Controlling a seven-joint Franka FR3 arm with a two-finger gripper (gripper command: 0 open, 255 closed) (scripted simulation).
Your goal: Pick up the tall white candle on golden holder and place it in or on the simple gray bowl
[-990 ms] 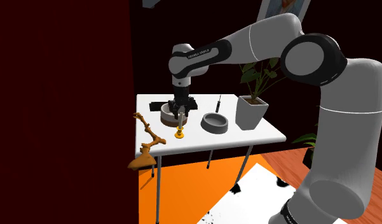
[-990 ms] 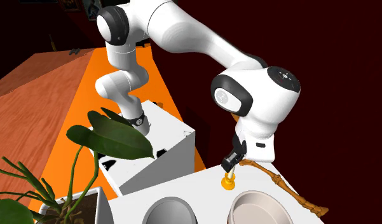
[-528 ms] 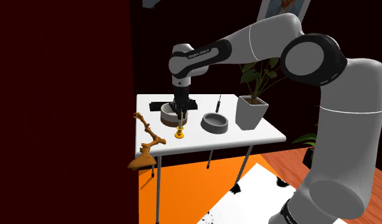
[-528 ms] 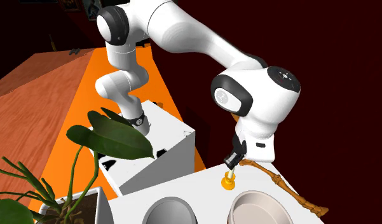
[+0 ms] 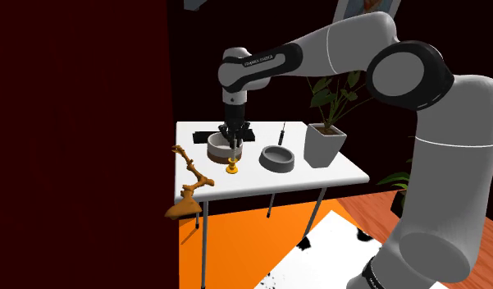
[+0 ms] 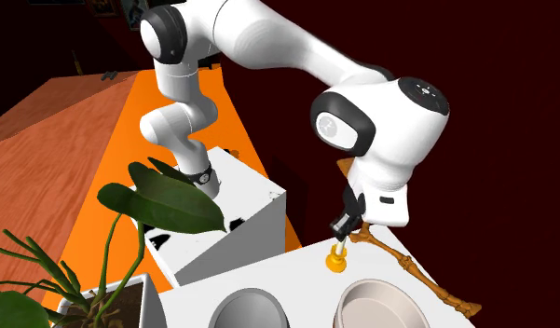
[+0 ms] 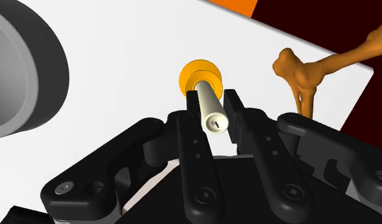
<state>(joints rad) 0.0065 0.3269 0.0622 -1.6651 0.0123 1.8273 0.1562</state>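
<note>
The all-black two-finger gripper [image 7: 211, 100] is closed to a narrow gap on the tall white candle [image 7: 208, 111]. One finger presses on each side of its shaft, and the round golden holder [image 7: 199, 75] hangs just past the fingertips. The candle's long axis is upright, in line with the fingers, and I cannot tell whether the holder is clear of the white table [image 7: 119, 63]. The simple dark gray bowl [image 5: 277, 158] sits near the gripper, off to one side and level with the holder, so the move looks like a lift followed by a sideways carry.

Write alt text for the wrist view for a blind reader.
The black pincer clasps a white candle on a golden holder, against a white table. A bowl's edge and an orange bone-shaped object lie to either side.
</note>
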